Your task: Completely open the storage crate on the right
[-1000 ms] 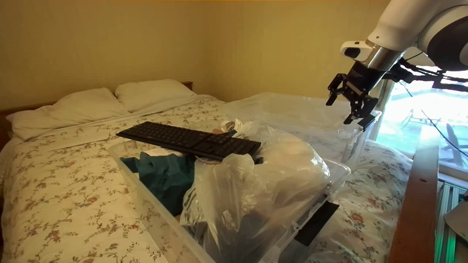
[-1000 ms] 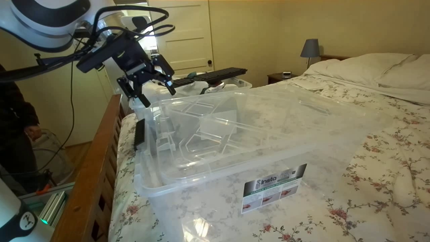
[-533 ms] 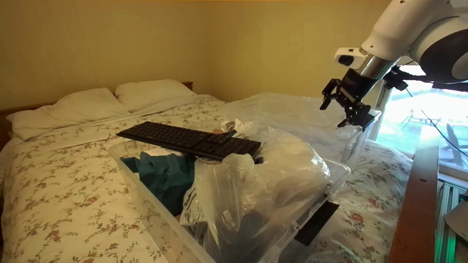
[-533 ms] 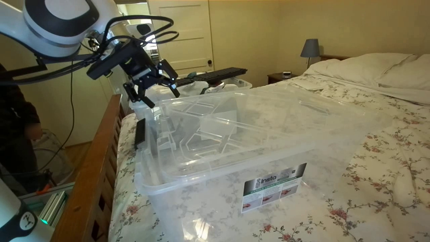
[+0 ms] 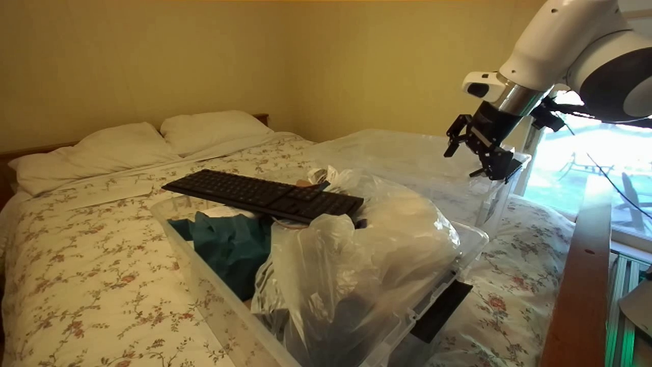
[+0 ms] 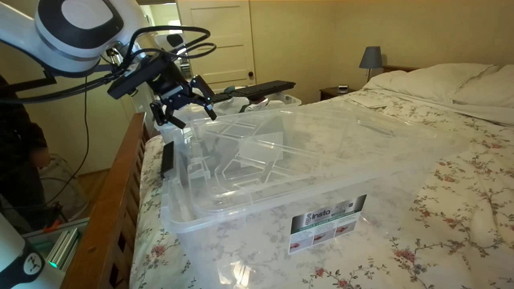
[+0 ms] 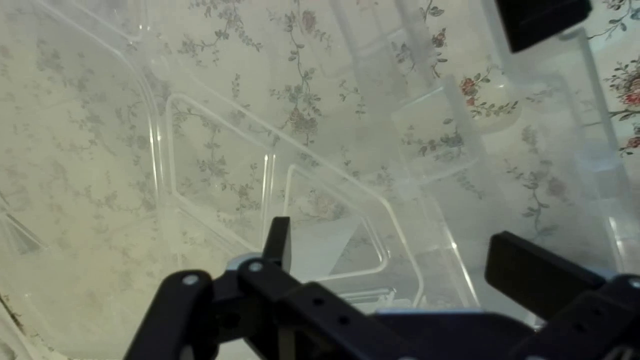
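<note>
One storage crate (image 6: pixel 249 241), clear plastic, is set on the floral bedding (image 6: pixel 474 224) beside the filled bin (image 5: pixel 219 306); lid (image 6: pixel 277 180) is laid across its top. Gripper (image 7: pixel 392 247) is spread wide near the lid; contact can't be confirmed.

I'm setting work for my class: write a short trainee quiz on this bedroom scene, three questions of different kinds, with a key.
1. Which computer accessory lies on top of the contents of the bin that holds the teal fabric?
2. True or false: the end effector stands open.
3. Choose one. The lid of the storage crate is: (a) red, (b) clear, (c) black.

Key: 1, a black keyboard; 2, true; 3, b.
</note>
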Controlling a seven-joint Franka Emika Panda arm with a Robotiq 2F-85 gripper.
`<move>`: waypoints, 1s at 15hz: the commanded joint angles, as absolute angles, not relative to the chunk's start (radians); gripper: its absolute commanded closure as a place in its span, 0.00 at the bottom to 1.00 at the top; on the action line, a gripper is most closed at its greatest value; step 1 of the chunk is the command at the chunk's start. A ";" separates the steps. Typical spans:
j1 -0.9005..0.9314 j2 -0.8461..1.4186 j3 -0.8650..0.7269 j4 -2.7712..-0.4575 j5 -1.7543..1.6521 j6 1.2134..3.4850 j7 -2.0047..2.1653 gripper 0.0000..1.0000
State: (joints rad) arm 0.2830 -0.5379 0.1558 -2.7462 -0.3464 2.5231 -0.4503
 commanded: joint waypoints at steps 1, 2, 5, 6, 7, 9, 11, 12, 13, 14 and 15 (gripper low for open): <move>0.304 -0.601 0.095 -2.745 -0.311 2.464 -0.515 0.00; 0.304 -0.633 0.084 -2.744 -0.312 2.429 -0.531 0.00; 0.319 -0.655 0.054 -2.714 -0.300 2.256 -0.606 0.00; 0.317 -0.645 0.056 -2.702 -0.301 2.180 -0.622 0.00; 0.311 -0.642 0.061 -2.693 -0.310 2.119 -0.637 0.00; 0.337 -0.631 0.055 -2.700 -0.295 2.054 -0.695 0.00; 0.359 -0.634 0.058 -2.720 -0.271 2.064 -0.722 0.00; 0.374 -0.634 0.054 -2.727 -0.250 2.074 -0.745 0.00; 0.387 -0.638 0.055 -2.733 -0.233 2.083 -0.759 0.00; 0.399 -0.640 0.056 -2.730 -0.214 2.081 -0.773 0.00; 0.409 -0.643 0.057 -2.721 -0.193 2.069 -0.787 0.00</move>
State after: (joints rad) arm 0.3744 -0.6331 0.0652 -2.7231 -0.2534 2.0780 -0.7280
